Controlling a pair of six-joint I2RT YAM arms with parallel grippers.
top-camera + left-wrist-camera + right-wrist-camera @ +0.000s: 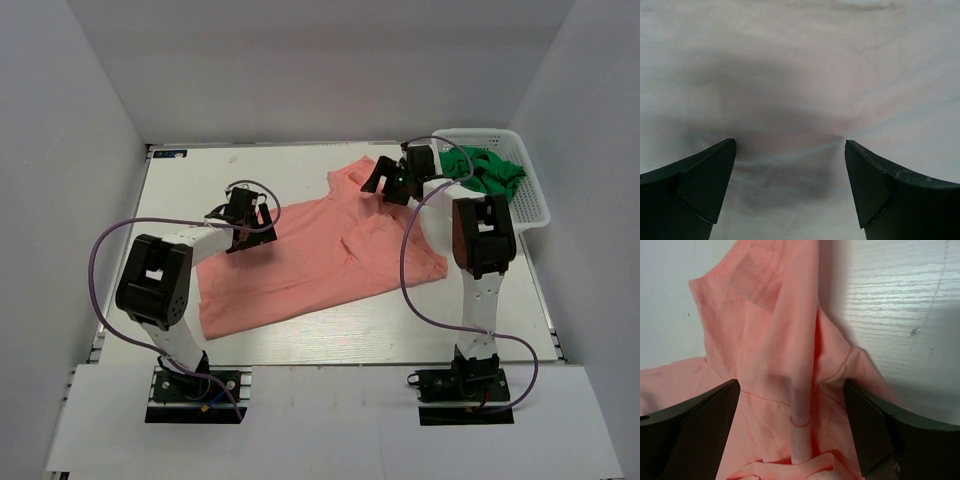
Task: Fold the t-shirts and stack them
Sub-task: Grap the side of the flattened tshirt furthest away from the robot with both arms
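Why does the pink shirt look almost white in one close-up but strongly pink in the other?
Left wrist view: the shirt is washed out and soft, with a dark shadow ahead of the left gripper. Right wrist view: the shirt is sharper and vivid, while the table glares white. Top view: even light, only faint shadows.
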